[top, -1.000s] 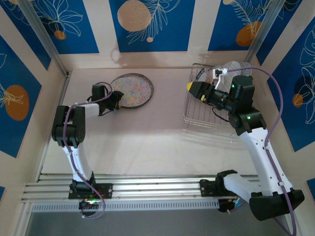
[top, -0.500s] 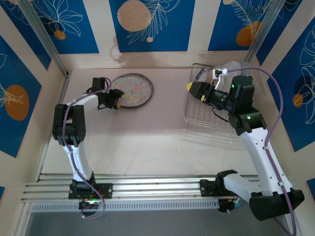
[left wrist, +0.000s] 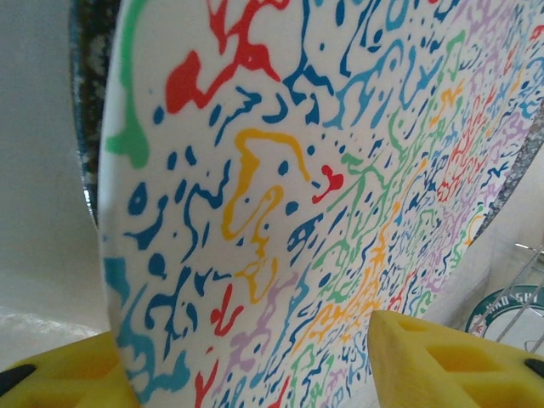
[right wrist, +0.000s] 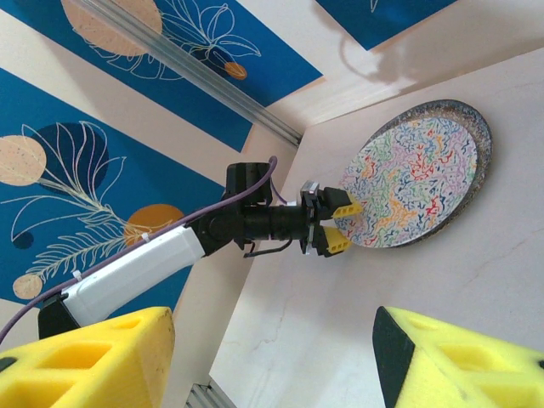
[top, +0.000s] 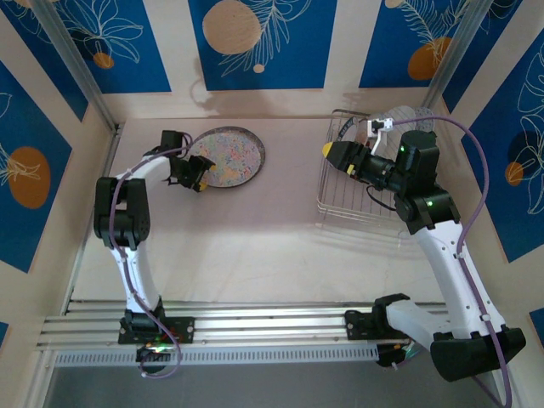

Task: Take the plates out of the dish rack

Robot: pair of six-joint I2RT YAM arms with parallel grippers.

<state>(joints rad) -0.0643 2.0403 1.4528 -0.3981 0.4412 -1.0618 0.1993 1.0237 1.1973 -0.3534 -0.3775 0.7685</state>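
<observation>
At far left, left gripper [top: 194,177]: jaws parted and released, one yellow finger on either side of the near-left rim of the squiggle-patterned plate [top: 228,153], not pinching it.
Unloaded stack: the patterned plate lies flat on a grey speckled plate [right wrist: 483,144], on the table well left of the rack.
Dish rack [top: 348,202]: at the right side of the table, its long axis running near to far.
Right gripper [top: 331,152]: open and empty, hovering over the rack's left side with its fingers pointing left.
Plates left in rack [top: 406,117]: several, standing at the far side, one with a dark lettered rim at the left and pale ones farther right.
Key relation: those plates lie behind and to the right of the right gripper's fingertips, so the right arm is much the nearer and would probably have to turn back toward them.
</observation>
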